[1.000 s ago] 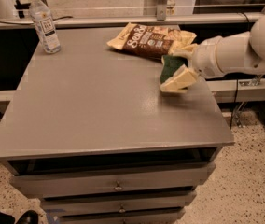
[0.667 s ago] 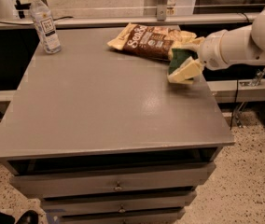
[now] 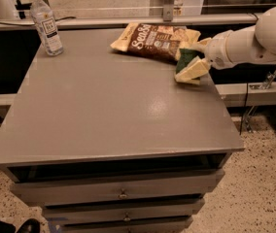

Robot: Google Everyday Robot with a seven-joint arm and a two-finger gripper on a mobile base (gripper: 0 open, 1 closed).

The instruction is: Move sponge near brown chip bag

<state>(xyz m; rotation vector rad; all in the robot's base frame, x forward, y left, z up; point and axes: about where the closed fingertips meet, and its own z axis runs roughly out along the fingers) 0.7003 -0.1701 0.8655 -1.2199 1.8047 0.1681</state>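
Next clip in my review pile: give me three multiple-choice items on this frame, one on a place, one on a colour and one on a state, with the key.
1. Where on the table does the water bottle stand?
A) far left corner
B) near right corner
C) centre

2. What colour is the top face of the sponge?
A) red
B) dark green
C) blue

3. What state is the sponge in?
A) lying flat at the table's centre
B) shut inside a drawer
C) tilted in the opening gripper at the table's right edge, beside the brown chip bag

Key:
1 A, the bottle stands upright at the back left.
2 B, a dark green face shows above pale foam.
3 C, the gripper, reaching in from the right, is opening around the tilted sponge next to the bag.
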